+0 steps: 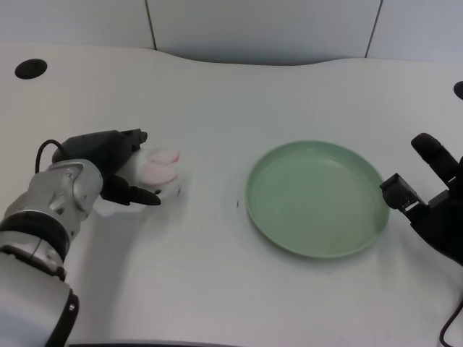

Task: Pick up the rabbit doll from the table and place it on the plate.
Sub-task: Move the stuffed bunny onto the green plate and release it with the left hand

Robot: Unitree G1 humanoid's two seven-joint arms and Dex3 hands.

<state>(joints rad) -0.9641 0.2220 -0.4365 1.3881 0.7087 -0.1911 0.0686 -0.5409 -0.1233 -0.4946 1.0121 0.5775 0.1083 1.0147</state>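
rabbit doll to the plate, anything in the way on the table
Nothing visible. The left hand has its fingers around the rabbit doll, and only bare white table lies between it and the green plate.

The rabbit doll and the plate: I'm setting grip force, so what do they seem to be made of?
The rabbit doll looks like soft plush, white with pink patches and fuzzy edges, between the left hand's closing fingers. The plate looks like hard plastic or melamine, pale green, smooth with a dull sheen; ceramic can't be ruled out.
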